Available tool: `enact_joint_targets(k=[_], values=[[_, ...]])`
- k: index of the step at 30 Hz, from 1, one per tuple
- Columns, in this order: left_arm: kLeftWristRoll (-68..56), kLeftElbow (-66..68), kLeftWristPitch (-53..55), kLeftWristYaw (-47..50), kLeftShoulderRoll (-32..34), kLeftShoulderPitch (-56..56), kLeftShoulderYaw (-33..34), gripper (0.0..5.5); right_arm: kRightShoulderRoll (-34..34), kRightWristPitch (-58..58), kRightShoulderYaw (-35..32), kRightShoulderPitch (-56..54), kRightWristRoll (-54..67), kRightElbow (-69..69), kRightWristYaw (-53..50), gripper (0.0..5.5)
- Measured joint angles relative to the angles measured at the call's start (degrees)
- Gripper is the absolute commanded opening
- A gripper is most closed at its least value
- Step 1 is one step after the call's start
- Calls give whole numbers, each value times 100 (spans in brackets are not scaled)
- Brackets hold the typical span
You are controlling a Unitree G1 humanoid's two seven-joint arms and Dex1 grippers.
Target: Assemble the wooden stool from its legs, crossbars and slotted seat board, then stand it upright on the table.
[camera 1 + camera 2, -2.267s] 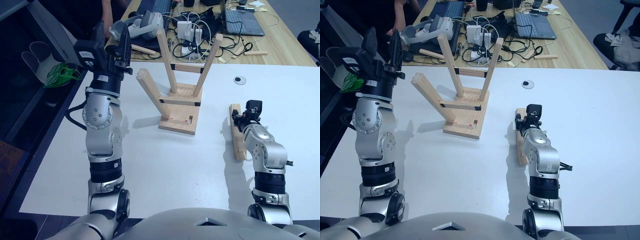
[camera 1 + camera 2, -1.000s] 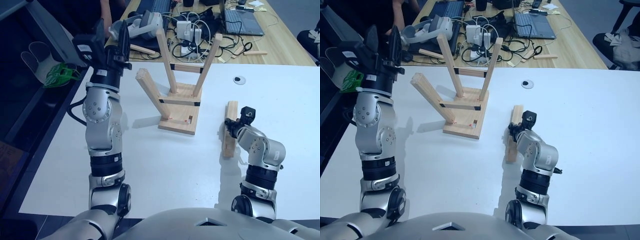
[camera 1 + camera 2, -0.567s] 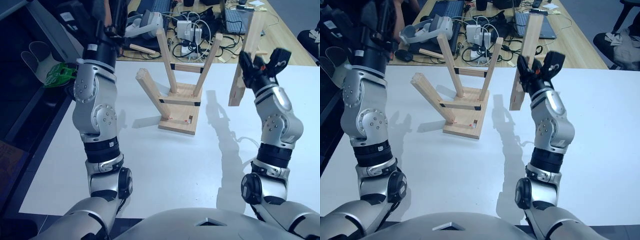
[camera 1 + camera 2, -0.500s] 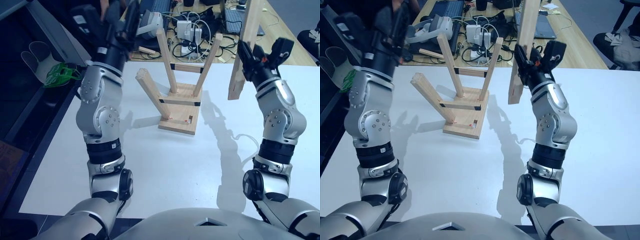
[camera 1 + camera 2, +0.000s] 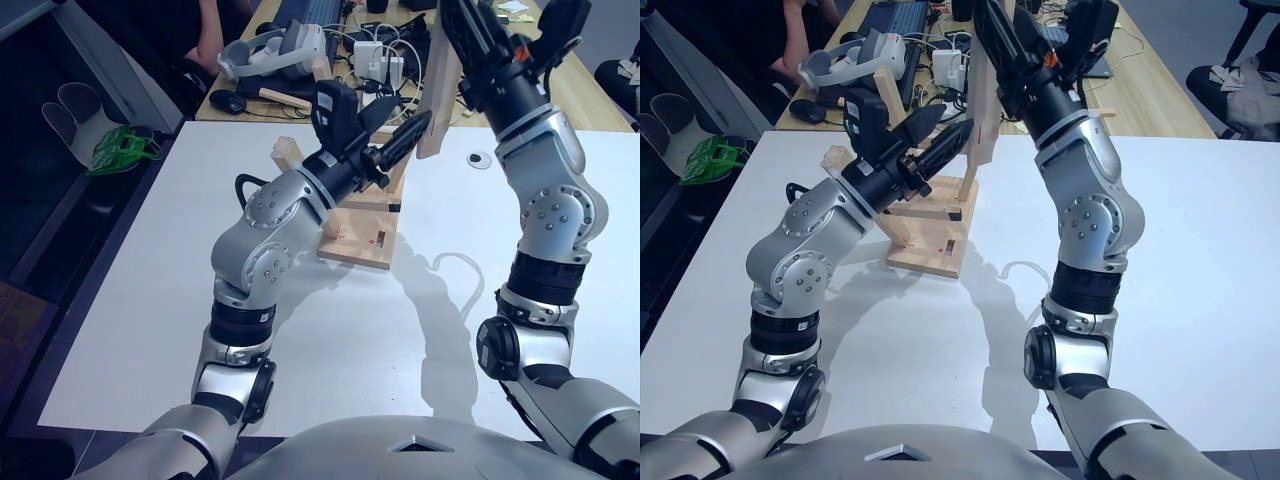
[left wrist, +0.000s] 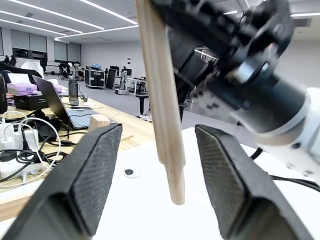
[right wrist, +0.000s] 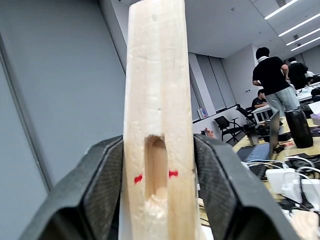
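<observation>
The white counter (image 5: 120, 340) carries the half-built stool upside down, directly under the left hand (image 5: 940, 135). Its seat board (image 5: 928, 258) lies flat, so the joints face up and the legs already fitted stand out of it, tied together by a crossbar (image 5: 927, 212) with dark bands at its ends. Keeping it inverted looks deliberate: the board gives a steady base and leaves the remaining socket open from above.

The loose leg (image 5: 437, 95) is off the counter, clamped near its upper part by the right hand (image 7: 159, 150). It hangs almost upright, with its lower end above the seat board. The right wrist view shows both pads pressed against its sides, squeezing across the narrow width. A grip that high leaves the lower end free to be steered.

The left hand is released, its fingers (image 6: 92, 165) spread and pointing towards that lower end. The left wrist view shows a gap between the wood and each pad, so it is short of the leg, not yet around it. It is probably going there to steady and guide the tip towards the board.

A mortise (image 7: 156, 165) is cut into the leg's face, with a small red mark (image 7: 137, 178) on each side of it, likely alignment cues for a crossbar. A red dot also shows on the seat board. No lettering can be made out on the wooden parts.
</observation>
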Motion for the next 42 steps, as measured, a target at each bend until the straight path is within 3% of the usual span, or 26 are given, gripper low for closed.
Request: enact_joint_targets(k=[13,24,33,39,42], values=[[327,161,395,314,-132,-179,-48,273,-100,424,344,20,648,-389,27,215],[202,126,695,245,-205,-203,115,106,-271,515,501,72,804,-501,105,213],[203,103,722,-12,12,-149,180,106,-369,545,553,191,879,-583,122,213],[97,11,695,-238,37,-71,248,102,-567,614,607,236,908,-585,248,334],[70,-30,695,-373,100,-40,273,102,-661,614,609,233,909,-563,275,356]])
